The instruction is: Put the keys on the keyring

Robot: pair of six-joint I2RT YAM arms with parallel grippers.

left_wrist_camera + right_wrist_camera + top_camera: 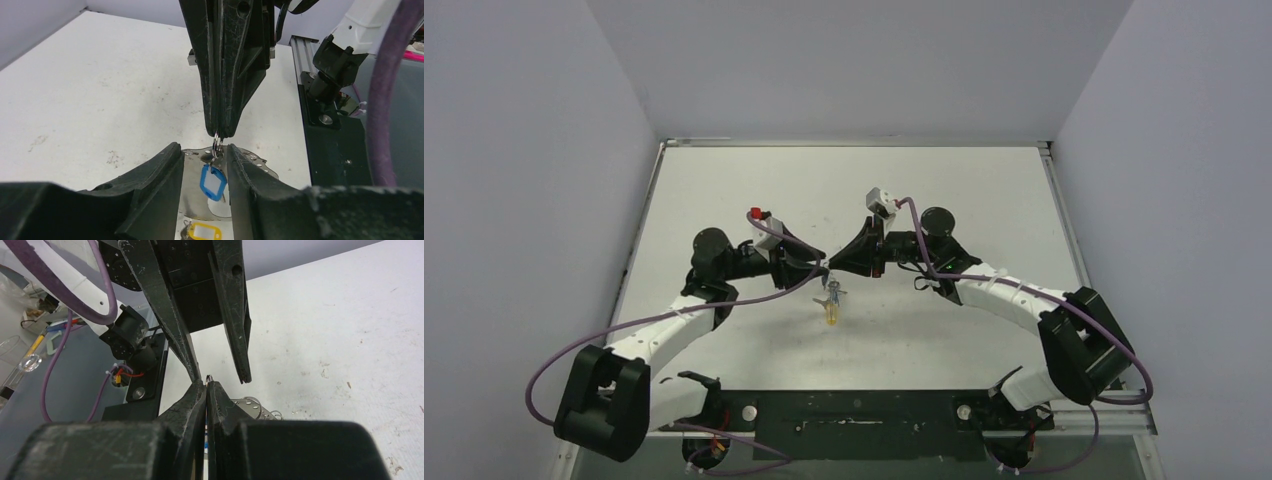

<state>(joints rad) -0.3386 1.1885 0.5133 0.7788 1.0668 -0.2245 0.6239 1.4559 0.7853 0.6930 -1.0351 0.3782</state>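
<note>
My right gripper [206, 383] is shut on a small silvery split ring [217, 142], held above the table. A blue tag [212, 182] hangs from that ring. My left gripper [201, 149] is open, with one finger on each side of the ring and the blue tag, and holds nothing. In the top view both grippers [828, 268] meet tip to tip at the table's middle, with the key bunch [829, 298] dangling under them. A yellow tag [202, 232] is lower down. I cannot make out a large wire hoop for certain.
A shiny silvery metal plate with small holes along its edge [195, 190] shows behind the ring in the left wrist view; it also shows in the right wrist view [248, 407]. A dark base rail [854, 410] runs along the near edge.
</note>
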